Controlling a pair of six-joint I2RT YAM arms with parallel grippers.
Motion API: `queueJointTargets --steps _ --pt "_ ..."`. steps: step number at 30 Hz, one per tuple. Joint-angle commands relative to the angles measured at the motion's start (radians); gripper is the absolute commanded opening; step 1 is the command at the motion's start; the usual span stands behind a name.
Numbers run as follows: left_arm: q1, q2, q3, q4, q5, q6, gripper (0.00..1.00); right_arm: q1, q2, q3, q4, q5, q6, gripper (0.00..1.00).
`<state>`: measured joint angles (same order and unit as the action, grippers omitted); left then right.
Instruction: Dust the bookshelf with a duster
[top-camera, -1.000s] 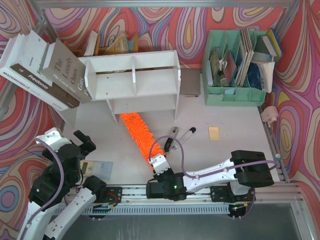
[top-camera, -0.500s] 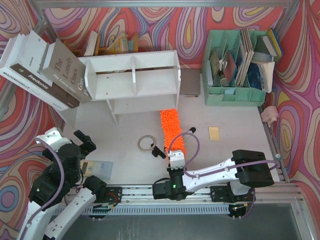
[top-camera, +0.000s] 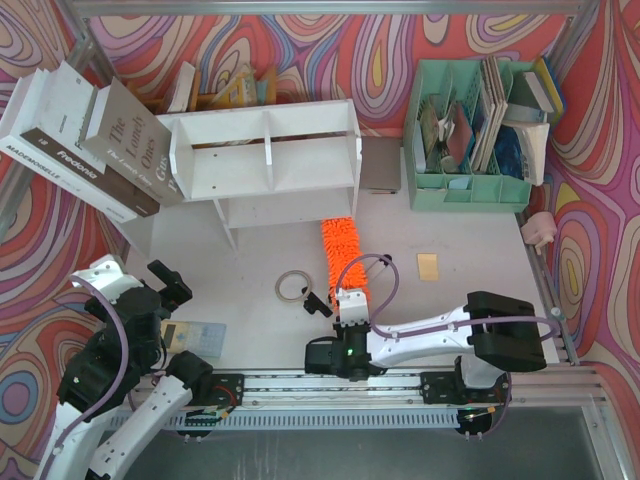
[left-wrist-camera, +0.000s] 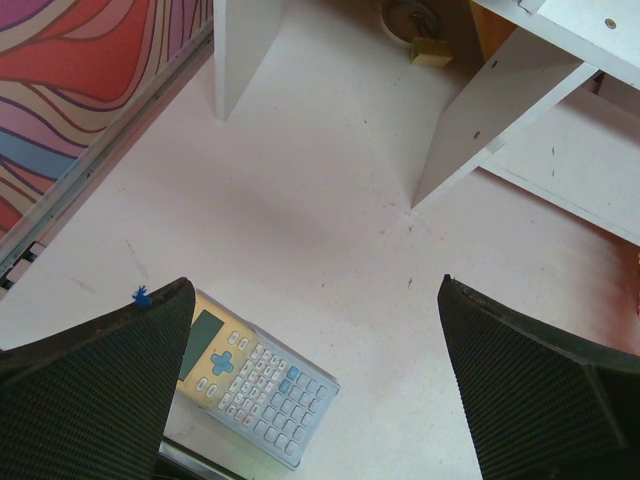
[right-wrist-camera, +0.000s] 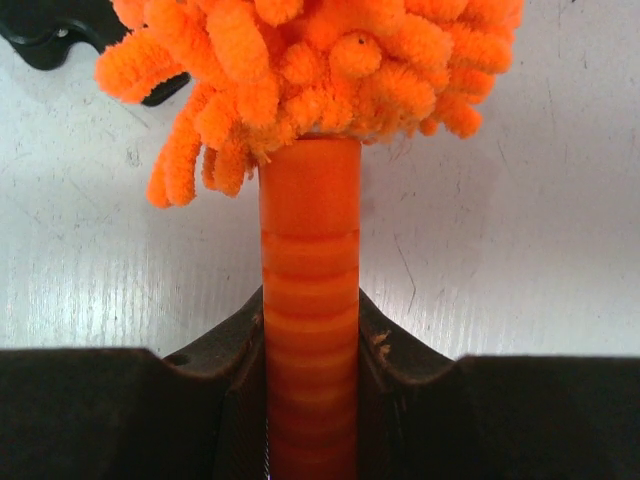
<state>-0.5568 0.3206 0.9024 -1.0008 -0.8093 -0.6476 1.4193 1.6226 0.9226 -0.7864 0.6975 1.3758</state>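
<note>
Top camera: the mint green organiser (top-camera: 470, 190) stands at 1 o'clock on the worktop (top-camera: 250, 260). Its right compartments hold flat books and folders (top-camera: 495, 100) standing upright. Its left compartments hold smaller cards and papers (top-camera: 440, 130).

The bookshelf (top-camera: 290, 165) is at 11 o'clock, and big books (top-camera: 90, 140) lean at its left end. The duster (top-camera: 339, 255) lies in the centre and points to 12 o'clock. Its fluffy tip reaches the near edge of the bookshelf at the right end, but I cannot tell if it touches. The right gripper (top-camera: 350, 300) holds the handle at the 6 o'clock end.

A ring (top-camera: 292, 286) and a small black object (top-camera: 318, 303) lie just beside the duster at 9 o'clock, and a yellow note (top-camera: 428, 266) lies at 3 o'clock. There is bare worktop between the bookshelf and the left gripper (top-camera: 168, 283), which is at 8 o'clock, near a calculator (top-camera: 195, 335).

Left wrist camera: the fingers (left-wrist-camera: 90, 400) are wide apart and hold nothing. The calculator lies at 7 o'clock, beside one finger. White legs of the bookshelf stand at 11 and 2 o'clock, with open worktop in the middle.

Right wrist camera: the fingers (right-wrist-camera: 400, 350) are narrow and clamp the ribbed orange handle. The handle runs to 12 o'clock into the fluffy head. The small black object is at 11 o'clock, just beside the strands.
</note>
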Motion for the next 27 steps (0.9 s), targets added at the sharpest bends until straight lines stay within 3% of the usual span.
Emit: queueJointTargets --steps 1,8,17,27 --pt "-0.006 0.006 0.004 -0.01 -0.015 -0.001 0.98 -0.066 -0.03 -0.02 0.072 -0.009 -0.067 0.0" --pt "-0.006 0.006 0.004 -0.01 -0.018 0.0 0.98 -0.087 -0.025 -0.017 0.118 -0.058 -0.14 0.0" --pt "-0.006 0.005 0.004 -0.01 -0.018 0.0 0.98 -0.084 -0.042 0.001 0.065 -0.101 -0.12 0.0" --pt "-0.006 0.0 0.005 -0.01 -0.015 0.0 0.98 0.055 -0.041 0.082 -0.089 0.075 0.009 0.0"
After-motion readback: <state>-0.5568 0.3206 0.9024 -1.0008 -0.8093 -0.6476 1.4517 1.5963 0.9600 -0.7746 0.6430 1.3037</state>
